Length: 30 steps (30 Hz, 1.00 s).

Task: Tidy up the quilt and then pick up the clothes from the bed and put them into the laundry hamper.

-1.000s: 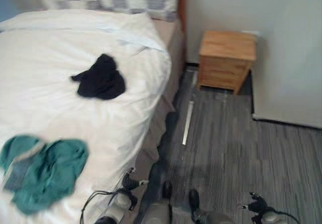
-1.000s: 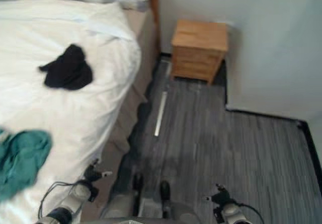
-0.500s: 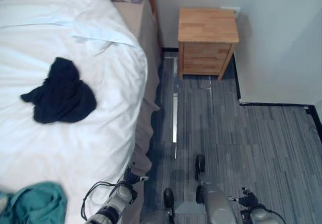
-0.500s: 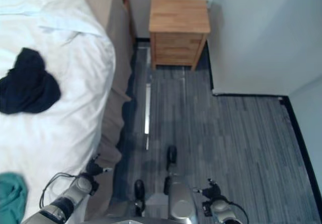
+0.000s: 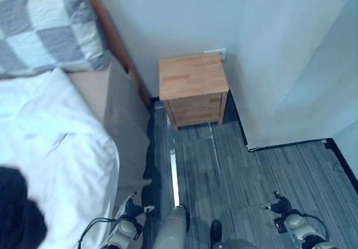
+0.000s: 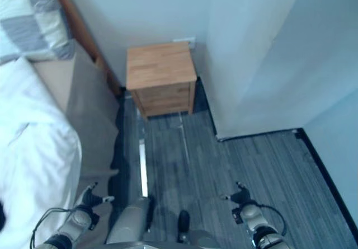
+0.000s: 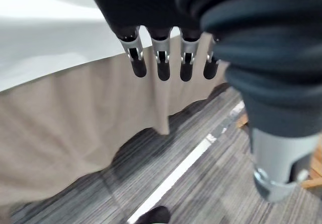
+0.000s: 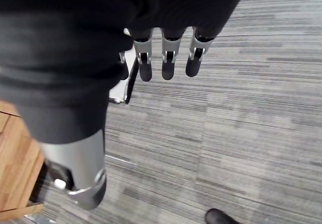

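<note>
The white quilt (image 5: 50,154) covers the bed at the left. A black garment (image 5: 17,215) lies on it, cut off by the lower left edge of the view. My left hand (image 5: 131,208) hangs low beside the bed's beige skirt (image 7: 75,128); its fingers (image 7: 160,63) are straight and hold nothing. Over the grey floor at the lower right hangs my right hand (image 5: 279,205), its fingers (image 8: 168,63) relaxed and empty.
A checked pillow (image 5: 45,31) lies at the head of the bed. A wooden nightstand (image 5: 193,89) stands in the corner against the white wall (image 5: 279,64). A metal strip (image 5: 174,173) runs along the striped grey floor (image 5: 251,170) between bed and wall.
The camera has swung right and toward the head of the bed. The green garment has left the view and the black one now sits at the left edge. Both hands still hang low.
</note>
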Available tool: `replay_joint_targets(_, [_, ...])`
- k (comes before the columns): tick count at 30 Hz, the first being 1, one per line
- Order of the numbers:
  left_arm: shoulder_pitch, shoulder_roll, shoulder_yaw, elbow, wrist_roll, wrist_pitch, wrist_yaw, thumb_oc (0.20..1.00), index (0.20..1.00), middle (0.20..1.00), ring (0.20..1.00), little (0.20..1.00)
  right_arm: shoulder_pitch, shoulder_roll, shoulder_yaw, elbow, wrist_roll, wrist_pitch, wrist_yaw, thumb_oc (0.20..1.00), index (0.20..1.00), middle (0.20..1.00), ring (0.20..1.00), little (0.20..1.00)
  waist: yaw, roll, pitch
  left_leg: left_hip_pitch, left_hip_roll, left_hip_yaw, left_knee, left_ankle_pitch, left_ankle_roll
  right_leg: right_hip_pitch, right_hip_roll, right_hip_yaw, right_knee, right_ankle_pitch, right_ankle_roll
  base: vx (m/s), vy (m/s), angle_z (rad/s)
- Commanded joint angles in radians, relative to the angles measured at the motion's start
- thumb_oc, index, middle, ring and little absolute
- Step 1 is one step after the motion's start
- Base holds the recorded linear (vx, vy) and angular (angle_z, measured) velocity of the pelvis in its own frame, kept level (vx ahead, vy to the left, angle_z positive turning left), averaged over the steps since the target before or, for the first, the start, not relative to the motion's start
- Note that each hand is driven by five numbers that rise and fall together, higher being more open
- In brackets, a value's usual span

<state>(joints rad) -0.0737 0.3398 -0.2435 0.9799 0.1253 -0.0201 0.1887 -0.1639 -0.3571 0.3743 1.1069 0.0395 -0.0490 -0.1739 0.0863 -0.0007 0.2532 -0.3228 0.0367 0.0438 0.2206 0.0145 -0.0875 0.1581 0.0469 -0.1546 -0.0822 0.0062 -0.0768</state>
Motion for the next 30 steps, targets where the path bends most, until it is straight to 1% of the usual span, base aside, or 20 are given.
replay_joint_targets(1, [-0.038, 0.032, -0.021, -0.016, 0.004, -0.007, 0.018, 1.000, 1.000, 1.000, 1.000, 1.000, 0.061, -0.020, -0.049, -0.051, -0.053, -0.004, -0.028, 1.000, 1.000, 1.000, 1.000, 1.000, -0.003, 0.023, 0.036, 0.091, 0.029, 0.211, -0.049, 0.037, 0.032, -0.008, -0.068, 0.024, -0.005, -0.125, 0.149, 0.35, 0.049, -0.14])
replay_joint_targets(2, [-0.033, 0.035, -0.022, -0.030, 0.017, -0.003, 0.013, 1.000, 1.000, 1.000, 1.000, 1.000, 0.064, -0.023, -0.046, -0.059, -0.074, 0.000, -0.039, 1.000, 1.000, 1.000, 1.000, 1.000, -0.013, 0.026, 0.030, 0.108, 0.048, 0.352, -0.080, 0.031, 0.018, 0.030, -0.059, -0.012, -0.005, -0.160, 0.154, 0.21, 0.019, 0.07])
replay_joint_targets(3, [-0.031, 0.035, -0.022, -0.032, 0.017, -0.002, 0.012, 1.000, 1.000, 1.000, 1.000, 1.000, 0.065, -0.022, -0.045, -0.060, -0.075, 0.001, -0.039, 1.000, 1.000, 1.000, 1.000, 1.000, -0.012, 0.024, 0.032, 0.113, 0.047, 0.354, -0.082, 0.030, 0.018, 0.033, -0.061, -0.011, -0.005, -0.161, 0.154, 0.65, 0.078, 0.11])
replay_joint_targets(4, [0.001, 0.063, -0.001, -0.066, 0.025, 0.012, 0.001, 1.000, 1.000, 1.000, 1.000, 1.000, 0.068, -0.034, -0.018, -0.108, -0.132, 0.012, -0.024, 1.000, 1.000, 1.000, 1.000, 1.000, 0.000, -0.006, 0.003, 0.145, 0.037, 0.491, -0.103, 0.003, 0.077, 0.044, -0.062, -0.073, 0.109, -0.149, 0.180, 0.60, 0.132, 0.43])
replay_joint_targets(5, [0.012, 0.066, 0.004, -0.050, 0.032, 0.010, 0.002, 1.000, 1.000, 1.000, 1.000, 1.000, 0.074, -0.031, -0.020, -0.120, -0.155, 0.011, -0.027, 1.000, 1.000, 1.000, 1.000, 1.000, 0.000, -0.018, -0.006, 0.164, -0.001, 0.446, -0.138, -0.014, 0.101, 0.014, -0.083, -0.107, 0.227, -0.130, 0.225, 0.82, 0.199, 0.91])
replay_joint_targets(6, [0.028, 0.066, 0.018, -0.034, 0.040, 0.012, 0.002, 1.000, 1.000, 1.000, 1.000, 1.000, 0.077, -0.038, -0.026, -0.169, -0.191, 0.015, -0.022, 1.000, 1.000, 1.000, 1.000, 1.000, -0.006, -0.028, 0.007, 0.202, -0.031, 0.419, -0.128, -0.055, 0.139, -0.058, -0.158, -0.135, 0.441, 0.002, 0.335, 0.38, 0.143, 1.14])
replay_joint_targets(8, [0.028, 0.076, 0.021, -0.033, 0.041, 0.017, 0.010, 1.000, 1.000, 1.000, 1.000, 1.000, 0.072, -0.050, -0.034, -0.224, -0.196, 0.015, -0.025, 1.000, 1.000, 1.000, 1.000, 1.000, -0.014, -0.024, 0.020, 0.230, -0.036, 0.387, -0.132, -0.067, 0.154, -0.120, -0.182, -0.125, 0.571, 0.055, 0.339, 0.26, 0.052, 1.21])
replay_joint_targets(10, [0.033, 0.085, 0.041, -0.019, 0.041, 0.020, 0.031, 1.000, 1.000, 1.000, 1.000, 1.000, 0.074, -0.082, -0.039, -0.318, -0.231, 0.011, -0.039, 1.000, 1.000, 1.000, 1.000, 1.000, -0.029, 0.008, 0.041, 0.287, -0.029, 0.304, -0.165, -0.060, 0.174, -0.231, -0.188, -0.083, 0.698, 0.049, 0.319, 0.23, -0.021, 2.46])
replay_joint_targets(12, [0.038, 0.105, 0.044, 0.003, 0.058, 0.010, 0.036, 1.000, 1.000, 1.000, 1.000, 1.000, 0.089, -0.147, -0.066, -0.469, -0.234, -0.011, -0.039, 1.000, 1.000, 1.000, 1.000, 1.000, -0.062, 0.021, 0.051, 0.330, -0.041, 0.166, -0.195, -0.061, 0.165, -0.296, -0.176, 0.011, 0.618, -0.025, 0.258, 0.30, -0.148, 2.43])
replay_joint_targets(13, [0.037, 0.104, 0.044, 0.003, 0.058, 0.010, 0.036, 1.000, 1.000, 1.000, 1.000, 1.000, 0.090, -0.147, -0.067, -0.470, -0.234, -0.010, -0.039, 1.000, 1.000, 1.000, 1.000, 1.000, -0.063, 0.023, 0.050, 0.329, -0.039, 0.164, -0.196, -0.059, 0.164, -0.295, -0.174, 0.008, 0.614, -0.022, 0.256, 0.29, -0.167, 2.23])
replay_joint_targets(15, [0.028, 0.095, 0.034, 0.020, 0.064, 0.004, 0.047, 1.000, 1.000, 1.000, 1.000, 1.000, 0.083, -0.175, -0.069, -0.518, -0.246, -0.022, -0.051, 1.000, 1.000, 1.000, 1.000, 1.000, -0.084, 0.013, 0.051, 0.338, -0.058, 0.063, -0.211, -0.051, 0.147, -0.288, -0.128, 0.104, 0.455, -0.070, 0.236, 0.23, -0.204, 2.93])
replay_joint_targets(17, [-0.080, 0.008, -0.023, 0.043, 0.075, 0.037, 0.090, 1.000, 1.000, 1.000, 1.000, 1.000, 0.067, -0.182, -0.055, -0.559, -0.279, -0.018, -0.054, 1.000, 1.000, 1.000, 1.000, 1.000, -0.127, -0.019, 0.039, 0.360, -0.079, -0.057, -0.231, -0.057, 0.130, -0.286, -0.056, 0.303, 0.283, -0.082, 0.227, 0.34, -0.351, 2.33])
replay_joint_targets(18, [0.025, 0.067, 0.006, -0.011, 0.073, 0.019, 0.076, 1.000, 1.000, 1.000, 1.000, 1.000, 0.109, -0.195, -0.090, -0.524, -0.283, -0.011, -0.078, 1.000, 1.000, 1.000, 1.000, 1.000, -0.104, -0.020, 0.050, 0.360, -0.106, -0.173, -0.231, -0.051, 0.123, -0.294, -0.035, 0.366, 0.211, -0.049, 0.217, 0.24, -0.308, 2.43])
replay_joint_targets(22, [0.082, 0.076, 0.063, -0.008, 0.042, -0.006, 0.064, 1.000, 1.000, 1.000, 1.000, 1.000, 0.116, -0.209, -0.126, -0.635, -0.298, -0.034, -0.086, 1.000, 1.000, 1.000, 1.000, 1.000, -0.100, -0.031, 0.029, 0.341, -0.134, -0.248, -0.200, -0.078, 0.113, -0.239, -0.069, 0.320, 0.129, -0.038, 0.205, 0.16, -0.247, 2.64])
replay_joint_targets(24, [0.107, 0.063, 0.086, 0.005, 0.031, -0.007, 0.071, 1.000, 1.000, 1.000, 1.000, 1.000, 0.102, -0.226, -0.155, -0.664, -0.294, -0.042, -0.099, 1.000, 1.000, 1.000, 1.000, 1.000, -0.103, -0.028, 0.028, 0.314, -0.111, -0.182, -0.140, -0.108, 0.077, -0.197, -0.101, 0.265, 0.076, -0.035, 0.202, 0.16, -0.194, 1.16])
replay_joint_targets(25, [0.104, 0.054, 0.089, -0.017, 0.025, -0.003, 0.088, 1.000, 1.000, 1.000, 1.000, 1.000, 0.107, -0.259, -0.186, -0.724, -0.298, -0.037, -0.124, 1.000, 1.000, 1.000, 1.000, 1.000, -0.125, -0.040, 0.043, 0.256, 0.000, 0.057, -0.076, -0.091, 0.051, -0.156, -0.152, 0.185, 0.060, -0.051, 0.209, 0.07, -0.107, 0.64])
replay_joint_targets(26, [0.103, 0.054, 0.089, -0.017, 0.025, -0.002, 0.088, 1.000, 1.000, 1.000, 1.000, 1.000, 0.107, -0.260, -0.186, -0.725, -0.299, -0.037, -0.124, 1.000, 1.000, 1.000, 1.000, 1.000, -0.124, -0.040, 0.041, 0.253, 0.000, 0.057, -0.076, -0.088, 0.051, -0.159, -0.151, 0.186, 0.059, -0.049, 0.209, 0.04, -0.131, 1.57])
replay_joint_targets(27, [0.116, 0.059, 0.101, -0.023, 0.030, 0.000, 0.091, 1.000, 1.000, 1.000, 1.000, 1.000, 0.091, -0.281, -0.195, -0.757, -0.312, -0.035, -0.135, 1.000, 1.000, 1.000, 1.000, 1.000, -0.130, -0.041, 0.039, 0.255, 0.068, 0.203, -0.080, -0.069, 0.045, -0.136, -0.169, 0.114, 0.041, -0.055, 0.210, 0.03, -0.106, 1.60])
replay_joint_targets(28, [0.130, 0.067, 0.108, -0.033, 0.040, 0.002, 0.090, 1.000, 1.000, 1.000, 1.000, 1.000, 0.070, -0.295, -0.198, -0.784, -0.319, -0.036, -0.143, 1.000, 1.000, 1.000, 1.000, 1.000, -0.128, -0.042, 0.035, 0.255, 0.098, 0.277, -0.081, -0.057, 0.039, -0.117, -0.170, 0.076, 0.033, -0.059, 0.209, 0.07, -0.116, 1.98])
replay_joint_targets(30, [0.145, 0.073, 0.108, -0.039, 0.061, 0.002, 0.089, 1.000, 1.000, 1.000, 1.000, 1.000, 0.030, -0.343, -0.219, -0.854, -0.324, -0.046, -0.154, 1.000, 1.000, 1.000, 1.000, 1.000, -0.129, -0.040, 0.021, 0.225, 0.127, 0.333, -0.074, -0.015, 0.016, -0.093, -0.173, 0.036, 0.029, -0.063, 0.205, 0.12, -0.037, 0.97])
